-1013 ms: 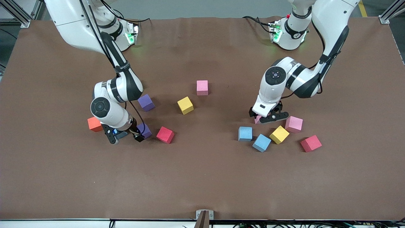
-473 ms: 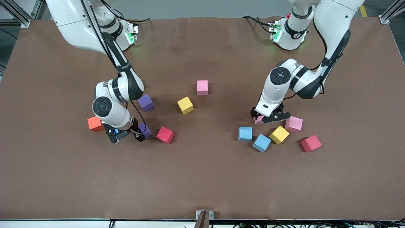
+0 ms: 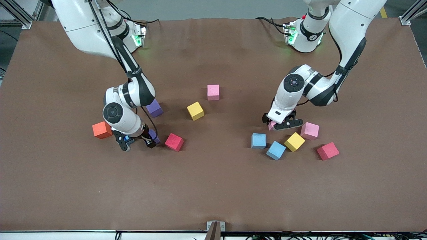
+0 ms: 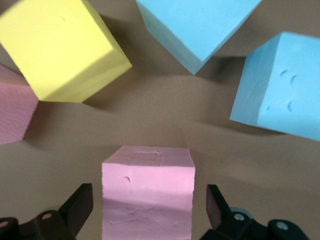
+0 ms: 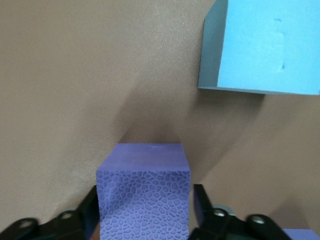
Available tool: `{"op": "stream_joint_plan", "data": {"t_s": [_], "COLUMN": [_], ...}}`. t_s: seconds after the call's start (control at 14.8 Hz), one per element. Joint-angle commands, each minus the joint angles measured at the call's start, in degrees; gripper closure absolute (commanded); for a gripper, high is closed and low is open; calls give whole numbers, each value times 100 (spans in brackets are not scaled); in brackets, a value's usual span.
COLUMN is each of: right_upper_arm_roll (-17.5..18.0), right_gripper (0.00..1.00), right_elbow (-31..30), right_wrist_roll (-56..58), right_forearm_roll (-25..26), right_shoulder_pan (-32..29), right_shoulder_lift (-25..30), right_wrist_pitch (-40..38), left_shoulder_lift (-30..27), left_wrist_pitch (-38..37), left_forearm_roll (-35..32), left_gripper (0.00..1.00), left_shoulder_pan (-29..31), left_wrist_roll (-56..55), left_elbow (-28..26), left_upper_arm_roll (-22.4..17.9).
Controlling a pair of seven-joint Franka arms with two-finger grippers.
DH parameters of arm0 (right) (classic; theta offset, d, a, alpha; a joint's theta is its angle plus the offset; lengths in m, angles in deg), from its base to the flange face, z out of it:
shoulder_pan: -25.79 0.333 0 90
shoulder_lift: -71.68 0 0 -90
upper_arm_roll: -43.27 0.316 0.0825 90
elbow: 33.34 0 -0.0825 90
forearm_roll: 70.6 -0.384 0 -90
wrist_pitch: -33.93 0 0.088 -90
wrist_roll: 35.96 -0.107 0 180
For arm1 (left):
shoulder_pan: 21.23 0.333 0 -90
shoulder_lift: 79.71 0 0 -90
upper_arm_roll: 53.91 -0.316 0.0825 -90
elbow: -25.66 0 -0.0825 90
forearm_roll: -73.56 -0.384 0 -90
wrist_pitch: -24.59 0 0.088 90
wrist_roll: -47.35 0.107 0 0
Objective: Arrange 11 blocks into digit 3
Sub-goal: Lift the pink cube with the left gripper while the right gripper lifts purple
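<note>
The right hand (image 5: 145,215) starts to close around a purple block (image 5: 144,192) on the desk (image 3: 213,186); the left hand (image 4: 150,215) straddles a pink block (image 4: 148,192), fingers spread clear.

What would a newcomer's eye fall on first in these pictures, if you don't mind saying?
Both arms are down at the table at once. The right gripper is starting to close around a purple block toward the right arm's end, beside a red block. The left gripper stands open astride a pink block toward the left arm's end.
</note>
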Motion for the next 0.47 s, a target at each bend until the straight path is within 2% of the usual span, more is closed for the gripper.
{"op": "stream_joint_plan", "data": {"t_s": [0.0, 0.07, 0.14, 0.27, 0.41], "right_upper_arm_roll": [-43, -43, -43, -43, -43], "right_gripper": [76, 95, 100, 100, 100], "right_elbow": [-86, -86, -86, -86, -69], "right_wrist_roll": [-55, -89, -281, -651, -819], "right_forearm_roll": [-87, -87, -87, -87, -87], "right_shoulder_pan": [53, 53, 53, 53, 45], "right_shoulder_lift": [38, 56, 91, 283, 547], "right_wrist_pitch": [26, 25, 34, -1, -403], "left_shoulder_lift": [24, 15, -20, -151, -310], "left_wrist_pitch": [86, 86, 86, 68, 7], "left_forearm_roll": [-86, -86, -86, -86, -25], "left_gripper": [18, 31, 41, 47, 47], "left_shoulder_pan": [74, 74, 74, 66, 74], "left_wrist_roll": [-22, -31, -74, -389, -925], "left_elbow": [-27, -27, -36, -45, -63], "left_upper_arm_roll": [57, 57, 57, 136, 355]}}
